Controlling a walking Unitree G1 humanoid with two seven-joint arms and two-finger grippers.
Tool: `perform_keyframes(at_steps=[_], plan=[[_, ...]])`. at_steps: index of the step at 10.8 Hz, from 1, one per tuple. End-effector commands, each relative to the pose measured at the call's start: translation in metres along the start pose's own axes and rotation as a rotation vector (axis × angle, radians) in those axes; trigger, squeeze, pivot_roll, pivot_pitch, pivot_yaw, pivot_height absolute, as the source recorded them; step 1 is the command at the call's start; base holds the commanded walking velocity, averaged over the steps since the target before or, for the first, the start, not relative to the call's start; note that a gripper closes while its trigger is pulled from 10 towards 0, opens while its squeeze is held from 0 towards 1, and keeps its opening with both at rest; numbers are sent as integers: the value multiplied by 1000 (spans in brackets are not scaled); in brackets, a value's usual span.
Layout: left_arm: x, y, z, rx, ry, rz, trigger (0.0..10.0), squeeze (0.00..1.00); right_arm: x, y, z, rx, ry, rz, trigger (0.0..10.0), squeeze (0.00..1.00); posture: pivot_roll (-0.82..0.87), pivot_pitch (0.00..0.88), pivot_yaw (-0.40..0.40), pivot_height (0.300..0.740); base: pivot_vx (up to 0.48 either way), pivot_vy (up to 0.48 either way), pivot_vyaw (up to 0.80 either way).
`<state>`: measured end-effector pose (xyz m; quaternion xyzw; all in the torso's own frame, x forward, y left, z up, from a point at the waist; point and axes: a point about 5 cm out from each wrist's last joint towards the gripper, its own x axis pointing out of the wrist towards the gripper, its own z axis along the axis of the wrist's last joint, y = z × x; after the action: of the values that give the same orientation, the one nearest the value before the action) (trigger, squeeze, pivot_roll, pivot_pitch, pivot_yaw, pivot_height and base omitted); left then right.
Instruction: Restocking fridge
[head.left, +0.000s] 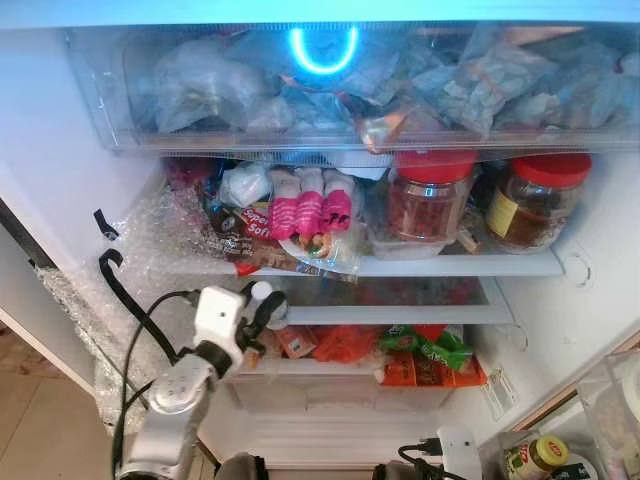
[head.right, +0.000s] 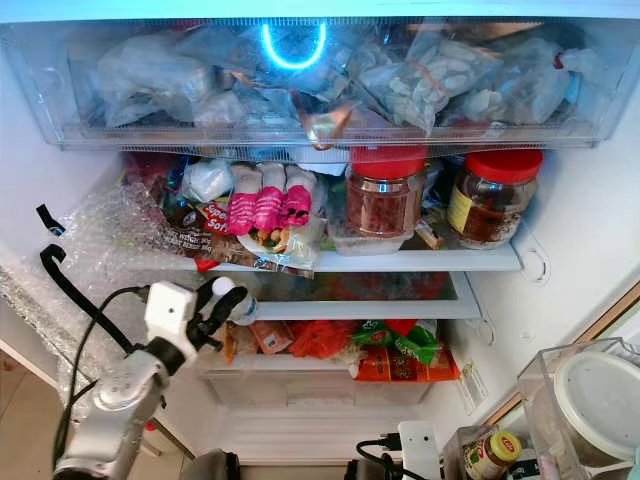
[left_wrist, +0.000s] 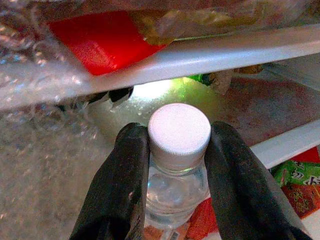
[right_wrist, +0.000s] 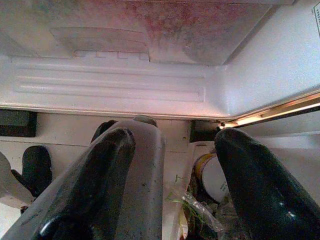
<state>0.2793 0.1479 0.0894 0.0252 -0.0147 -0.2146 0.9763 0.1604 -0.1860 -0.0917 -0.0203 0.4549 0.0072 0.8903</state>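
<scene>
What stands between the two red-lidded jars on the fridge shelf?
No whole item: in the right eye view the left jar and right jar stand apart on the shelf, with dark packaging behind the gap, too hidden to identify.

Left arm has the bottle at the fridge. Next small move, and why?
Probably ease the bottle forward into the open gap on the middle shelf. The left gripper is shut on its neck just below the white cap, which sits level with that gap, under the crowded upper shelf. The lit space ahead looks free.
</scene>
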Motion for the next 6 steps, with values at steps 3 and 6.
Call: perform_keyframes(at_steps=[3,6], plan=[[-17,-1,-33,-49,227,-42,10000,0,-3,4,-17,8,68,12,10000,0,-84,37,-1,651,0,0,0],[-20,-2,-36,-49,301,-101,10000,0,-3,5,-17,9,68,11,10000,0,-80,35,0,651,0,0,0]])
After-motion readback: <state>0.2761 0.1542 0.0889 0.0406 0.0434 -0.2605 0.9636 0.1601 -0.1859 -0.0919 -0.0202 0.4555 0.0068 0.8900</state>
